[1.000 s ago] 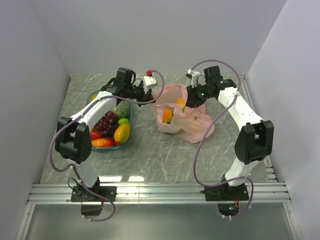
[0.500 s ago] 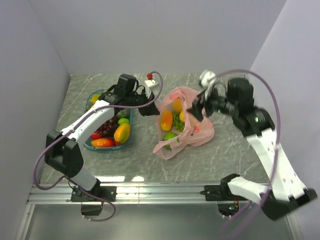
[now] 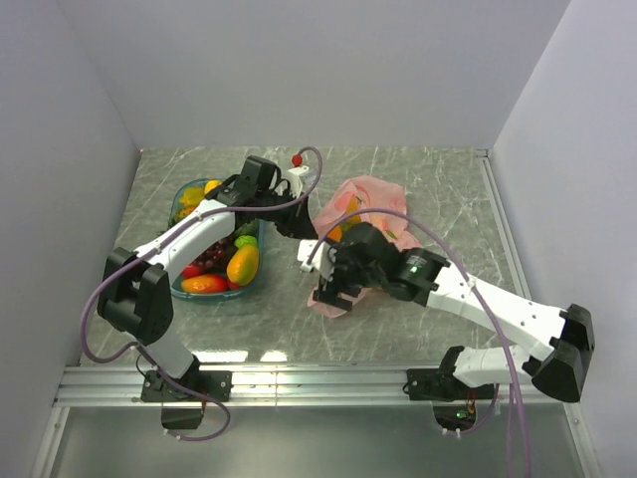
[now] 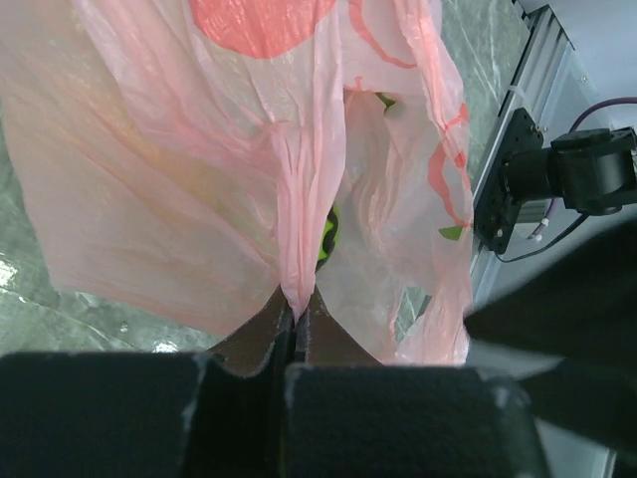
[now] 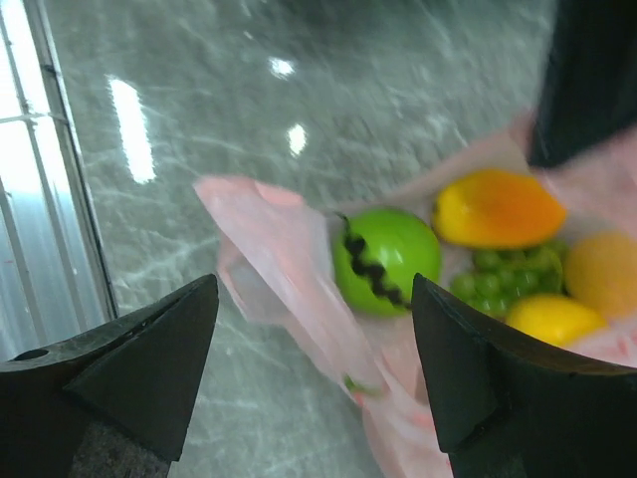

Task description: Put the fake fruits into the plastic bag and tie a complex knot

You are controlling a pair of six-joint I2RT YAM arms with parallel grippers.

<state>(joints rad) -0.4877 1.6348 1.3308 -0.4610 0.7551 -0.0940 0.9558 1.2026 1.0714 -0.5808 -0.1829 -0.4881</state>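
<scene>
Right arm has swung since the earlier frame, from the far right of the thin translucent pink plastic bag (image 3: 373, 194) round to its near-left corner. Its fingers went from almost closed to wide apart. The bag has slumped toward the near edge. Left arm moved a little toward the near edge and turned.

Now: right gripper (image 5: 311, 299) is spread wide with nothing between the fingers, hanging just over the bag mouth. Left gripper (image 4: 296, 317) is clamped tight on a gathered fold of the bag's left edge (that keeps the mouth up).

Inside the bag: glossy green plastic apple (image 5: 388, 261) at the near lip. Behind it are a yellow-orange plastic mango (image 5: 498, 209) and a bunch of small green plastic grapes (image 5: 508, 269), with two yellowish pieces deeper in.

Left of the bag, the clear teal rectangular tray (image 3: 215, 296) holds a second yellow-orange mango (image 3: 242, 264), dark purple grapes (image 3: 207, 249) and red pieces.

My read: mid-loading, right arm going for the bag. No knot yet, handles loose.

Next move, my guess: right arm stays at the bag's near-left corner and closes on the near lip. Left has to keep the pinch, or the apple at the lip could roll out.
</scene>
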